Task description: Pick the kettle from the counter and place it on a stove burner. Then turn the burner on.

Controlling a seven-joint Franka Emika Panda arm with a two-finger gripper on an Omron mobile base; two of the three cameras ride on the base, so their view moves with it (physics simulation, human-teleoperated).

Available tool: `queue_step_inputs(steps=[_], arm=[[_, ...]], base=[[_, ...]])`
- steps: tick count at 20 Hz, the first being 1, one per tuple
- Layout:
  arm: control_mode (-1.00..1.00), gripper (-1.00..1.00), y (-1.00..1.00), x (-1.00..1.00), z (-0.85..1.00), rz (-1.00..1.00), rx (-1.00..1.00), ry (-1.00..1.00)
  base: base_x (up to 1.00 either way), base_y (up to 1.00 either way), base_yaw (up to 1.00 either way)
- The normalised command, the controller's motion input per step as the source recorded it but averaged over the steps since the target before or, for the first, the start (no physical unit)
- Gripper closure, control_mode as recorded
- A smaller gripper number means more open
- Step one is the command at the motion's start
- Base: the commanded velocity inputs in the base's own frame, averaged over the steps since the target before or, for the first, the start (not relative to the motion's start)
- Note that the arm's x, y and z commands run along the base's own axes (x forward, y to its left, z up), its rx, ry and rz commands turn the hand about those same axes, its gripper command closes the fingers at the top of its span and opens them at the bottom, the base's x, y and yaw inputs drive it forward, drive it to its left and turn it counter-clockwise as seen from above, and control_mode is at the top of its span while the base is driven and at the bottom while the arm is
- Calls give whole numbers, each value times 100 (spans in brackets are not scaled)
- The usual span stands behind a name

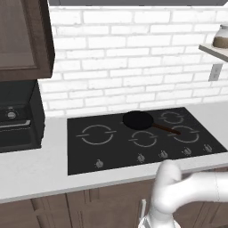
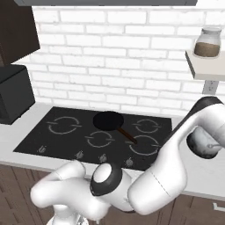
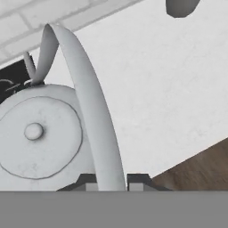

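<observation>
The tool [image 3: 111, 180] grips the kettle [image 3: 40, 138] by its handle [image 3: 89, 102]; the kettle sits on the tabletop [image 3: 169, 89], right of the cooktop [image 2: 96, 132]; a pan [image 2: 108, 120] rests on the cooktop.

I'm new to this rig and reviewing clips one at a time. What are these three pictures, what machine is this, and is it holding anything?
They are rendered pictures of a simulated kitchen. The machine is a white robot arm on a driving base. Two cameras ride on the base, behind the arm to its left and right; the third sits on the hand and looks along the gripper.

On the pale counter lies a black glass cooktop with grey burner rings and a frying pan on it.

In the hand view, the kettle, with its lid knob, is close below, and its arched handle runs between the two fingertips. Whether they already clamp it is unclear. In the right base view the kettle sits on the counter to the right of the cooktop.
</observation>
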Motion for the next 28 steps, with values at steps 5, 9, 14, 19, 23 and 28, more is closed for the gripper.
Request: queue_step_inputs(steps=[5, 9, 14, 19, 23, 28], arm=[[-100, 100, 100, -53, 6, 0, -20, -10], [-100, 100, 100, -32, 19, 0, -19, -11], [-100, 100, 100, -16, 38, -3, -20, -5], [-100, 100, 100, -2, 78, -1, -17, 0], [-100, 100, 100, 0, 87, 0, -10, 0], [-100, 100, 98, 26, 33, 8, -1, 0]], base=[[0, 0, 0], [0, 0, 0], [0, 0, 0], [0, 0, 0], [0, 0, 0], [0, 0, 0]])
